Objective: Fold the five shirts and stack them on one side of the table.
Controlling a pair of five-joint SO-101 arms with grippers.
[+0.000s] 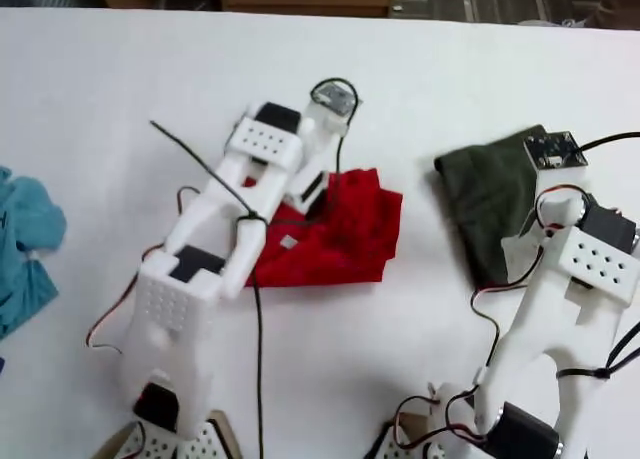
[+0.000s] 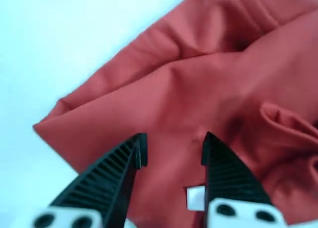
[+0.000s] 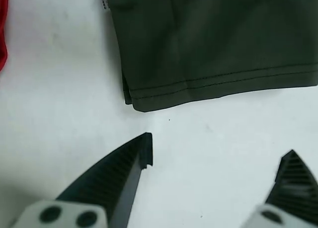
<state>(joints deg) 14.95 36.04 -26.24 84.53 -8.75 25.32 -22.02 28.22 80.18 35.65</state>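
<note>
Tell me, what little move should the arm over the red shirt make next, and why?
Probably lower the left pincer and close it on the red shirt: its jaws stand open just above the rumpled cloth, holding nothing, so a fold needs a grip first.

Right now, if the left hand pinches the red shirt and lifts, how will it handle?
The red shirt looks soft and creased, so it would probably droop and unfold. It appears thin, likely light. A push would probably bunch its loose folds rather than slide it.

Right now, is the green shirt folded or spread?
Folded: the green shirt lies as a compact block, doubled hem edges at its corner.
</note>
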